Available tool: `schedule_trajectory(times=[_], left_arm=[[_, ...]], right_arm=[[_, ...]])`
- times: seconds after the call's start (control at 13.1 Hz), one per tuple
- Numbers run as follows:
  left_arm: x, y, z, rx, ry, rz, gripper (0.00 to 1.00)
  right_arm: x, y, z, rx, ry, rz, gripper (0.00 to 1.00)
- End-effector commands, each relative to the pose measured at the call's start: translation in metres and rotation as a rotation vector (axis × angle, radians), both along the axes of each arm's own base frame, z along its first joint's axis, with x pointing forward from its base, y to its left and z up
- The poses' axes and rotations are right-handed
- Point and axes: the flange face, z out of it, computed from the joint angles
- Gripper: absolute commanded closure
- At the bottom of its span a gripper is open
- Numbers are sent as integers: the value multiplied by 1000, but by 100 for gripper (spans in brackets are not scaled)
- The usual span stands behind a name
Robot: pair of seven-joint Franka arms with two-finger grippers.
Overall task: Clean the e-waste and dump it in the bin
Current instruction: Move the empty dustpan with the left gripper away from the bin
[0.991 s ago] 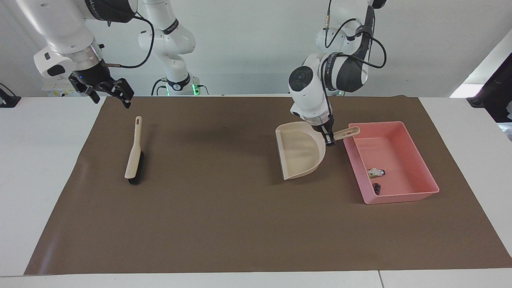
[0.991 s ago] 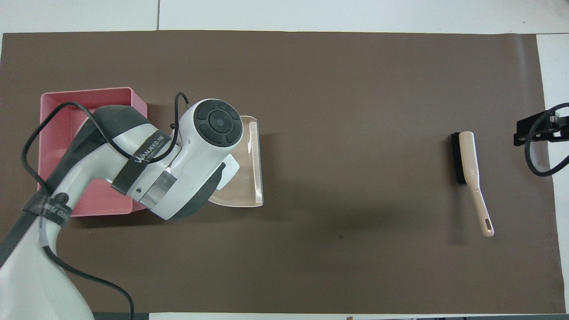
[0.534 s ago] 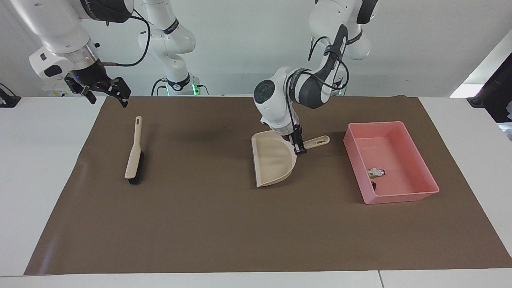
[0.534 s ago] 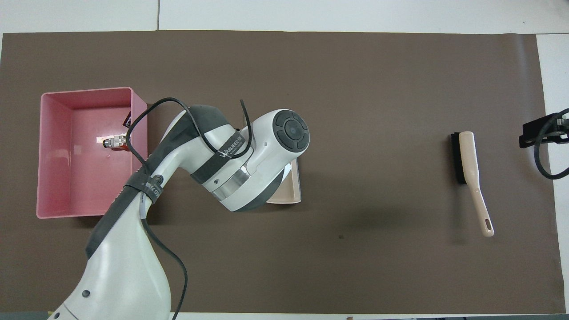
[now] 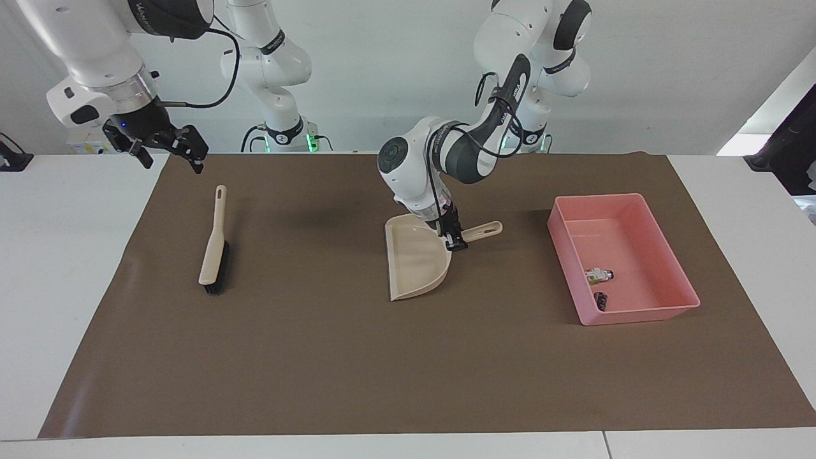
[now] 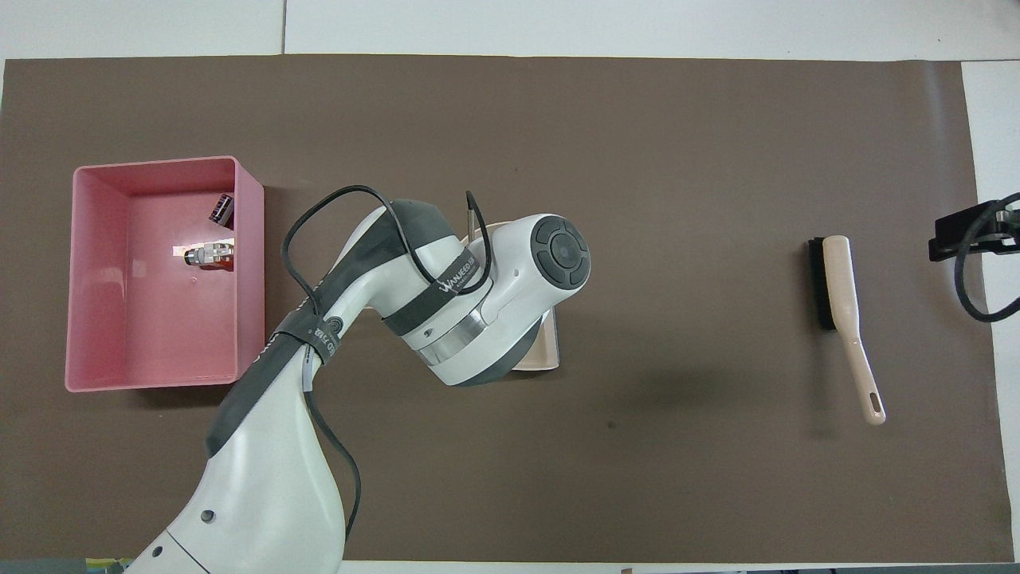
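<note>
Holding: the left gripper (image 5: 454, 238) is clamped on the handle of the beige dustpan (image 5: 414, 264), right where handle meets pan; a grip this close to the pan should keep it from swinging.
Dustpan attitude: mouth turned toward the brush, handle pointing toward the bin; whether it rests on the mat or hangs just clear of it cannot be told.
Dustpan contents: nothing visible inside (judged emptied).
Bin: the pink bin (image 5: 663, 255) sits on the brown mat (image 5: 357, 370) toward the left arm's end of the table, apart from the dustpan.
E-waste: both scraps lie in the bin, against the wall on the dustpan's side. The white-grey scrap (image 5: 598, 275) with its green patch lies nearer the robots than the dark scrap (image 5: 600, 299), which sits close to a corner.
Task status: dumping appears done; what is left looks like setting the dustpan down.
Brush: the hand brush (image 5: 214, 245) lies on the mat toward the right arm's end, handle toward the robots, bristles on the mat, untouched.
Right gripper (image 5: 171, 144): waiting in the air over the mat's corner near the brush, fingers apart, holding nothing.
Writing: a dark strap on the left arm's forearm carries white lettering (overhead view), which reads roughly as "WANEED"; not certain. No other labels legible.
</note>
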Motion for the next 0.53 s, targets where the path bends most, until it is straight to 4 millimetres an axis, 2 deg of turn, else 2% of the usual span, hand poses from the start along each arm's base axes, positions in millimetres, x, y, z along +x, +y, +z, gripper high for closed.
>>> schedule_trajectory(times=[0.0, 0.15, 0.23, 0.3, 0.38, 0.46], left_arm=[[-1, -6, -5, -45, -28, -11, 100], [-1, -9, -6, -73, -40, -32, 100], [-4, -9, -9, -71, -36, -36, 93], [-4, -8, -8, -65, -35, -27, 73], [-4, -8, -9, -67, -36, -19, 49], [-3, -7, -8, -67, -37, -16, 38]], right_arm=[[-3, -3, -2, 6, -22, 18, 0], [-3, -3, -2, 6, -28, 16, 0], [-3, -3, -3, 8, -27, 15, 0], [-3, -3, -3, 8, -27, 13, 0], [-3, -3, -2, 9, -28, 10, 0], [-3, -5, -2, 9, -30, 7, 0]])
